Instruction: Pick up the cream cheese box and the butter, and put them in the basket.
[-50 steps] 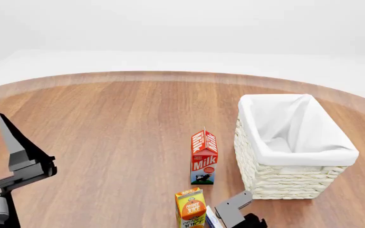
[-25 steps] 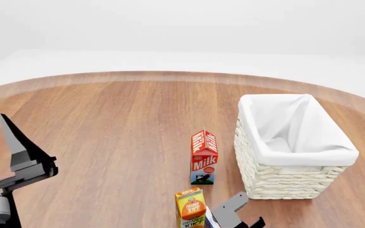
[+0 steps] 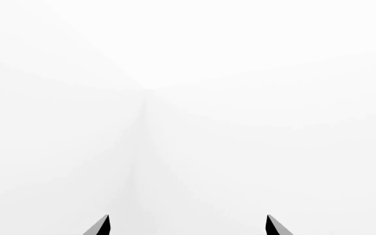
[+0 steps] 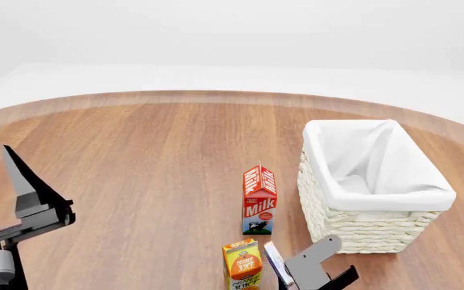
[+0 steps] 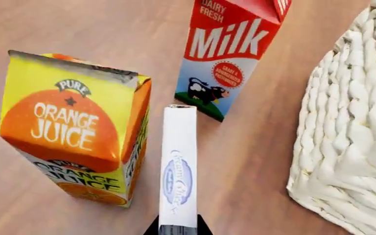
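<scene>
My right gripper (image 4: 296, 275) is shut on the cream cheese box (image 5: 178, 166), a flat white box with blue lettering, held on edge above the table between the orange juice carton and the basket; the box also shows in the head view (image 4: 274, 261). The white woven basket (image 4: 361, 226) with a cloth liner stands at the right, and its wall shows in the right wrist view (image 5: 351, 127). My left gripper (image 4: 31, 193) is raised at the far left, open and empty; its wrist view shows only white background. The butter is out of view.
A red milk carton (image 4: 260, 199) stands left of the basket and shows in the right wrist view (image 5: 230, 54). An orange juice carton (image 4: 243, 264) stands in front of it, close beside the held box, as the right wrist view (image 5: 70, 127) shows. The wooden table (image 4: 151, 157) spreads left.
My right gripper has risen and shifted slightly right, lifting the cream cheese box so it now shows beside the orange juice carton. The left arm has barely moved.
</scene>
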You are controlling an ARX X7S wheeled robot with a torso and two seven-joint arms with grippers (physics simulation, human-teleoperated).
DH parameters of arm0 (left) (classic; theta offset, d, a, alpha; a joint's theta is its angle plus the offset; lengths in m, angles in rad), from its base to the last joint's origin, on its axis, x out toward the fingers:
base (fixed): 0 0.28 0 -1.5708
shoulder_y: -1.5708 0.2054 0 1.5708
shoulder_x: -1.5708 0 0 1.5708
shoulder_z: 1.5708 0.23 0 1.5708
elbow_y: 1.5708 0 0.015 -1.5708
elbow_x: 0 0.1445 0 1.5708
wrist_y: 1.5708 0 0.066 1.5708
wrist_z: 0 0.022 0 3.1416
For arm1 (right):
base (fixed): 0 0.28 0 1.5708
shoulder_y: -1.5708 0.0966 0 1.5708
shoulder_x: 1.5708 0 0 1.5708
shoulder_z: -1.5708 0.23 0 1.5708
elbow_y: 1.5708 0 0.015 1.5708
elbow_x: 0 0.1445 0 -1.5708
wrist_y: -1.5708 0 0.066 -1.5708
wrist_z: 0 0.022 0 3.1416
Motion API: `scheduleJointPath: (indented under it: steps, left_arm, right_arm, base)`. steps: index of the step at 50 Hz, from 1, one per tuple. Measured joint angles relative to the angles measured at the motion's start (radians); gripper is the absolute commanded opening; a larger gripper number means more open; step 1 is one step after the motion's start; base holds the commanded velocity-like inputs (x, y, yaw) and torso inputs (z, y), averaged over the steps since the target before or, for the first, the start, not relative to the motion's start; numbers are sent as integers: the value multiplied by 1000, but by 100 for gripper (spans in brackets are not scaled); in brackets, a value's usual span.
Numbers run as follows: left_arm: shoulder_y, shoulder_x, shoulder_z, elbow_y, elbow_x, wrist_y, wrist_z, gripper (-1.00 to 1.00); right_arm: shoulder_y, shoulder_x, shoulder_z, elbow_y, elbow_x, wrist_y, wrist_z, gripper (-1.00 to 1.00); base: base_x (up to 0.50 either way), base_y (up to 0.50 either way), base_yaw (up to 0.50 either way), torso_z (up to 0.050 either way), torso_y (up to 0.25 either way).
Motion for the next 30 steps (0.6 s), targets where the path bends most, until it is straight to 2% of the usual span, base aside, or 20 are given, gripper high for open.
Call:
scheduleJointPath:
  steps: [13, 30]
  left_arm:
    - [3, -5, 1, 9, -1, -3, -3, 100]
    - [4, -9, 3, 13, -1, -3, -7, 100]
  right_arm:
    - [-55, 79, 75, -227, 86, 37, 99, -100]
    - [-79, 139, 148, -358, 166, 49, 172, -100]
  base:
    - [0, 0, 0, 0, 0]
    - [0, 0, 0, 0, 1]
